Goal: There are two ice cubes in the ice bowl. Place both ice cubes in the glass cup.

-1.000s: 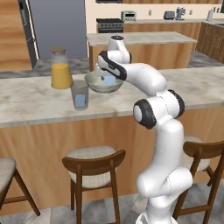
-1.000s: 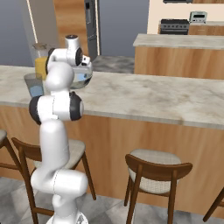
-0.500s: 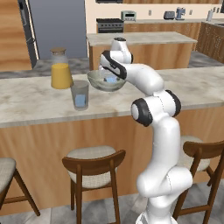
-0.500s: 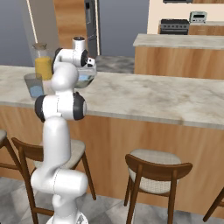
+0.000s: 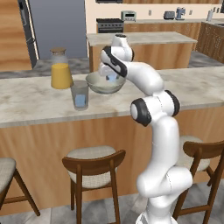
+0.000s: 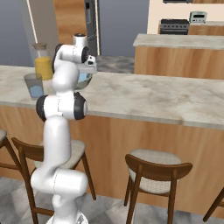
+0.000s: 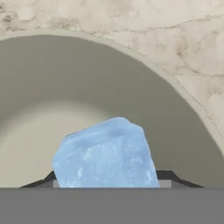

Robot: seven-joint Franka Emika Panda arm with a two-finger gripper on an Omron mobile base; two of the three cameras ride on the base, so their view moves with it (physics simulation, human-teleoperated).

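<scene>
While pincer reaches down into ice bowl on desk, fingers flank ice cube; firm pinch cannot be told. Second ice cube sits inside glass cup, just left of bowl, juice jar behind.

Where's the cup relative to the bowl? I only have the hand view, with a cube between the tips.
Observer: In the left base view the cup stands on the counter just left of the bowl, nearer the front edge.
Operator: This cube goes there; anything in it already?
Observer: Something light blue at its bottom, likely the other cube.
Operator: What else is near?
Observer: A juice jar stands behind the cup, apart from it.
</scene>
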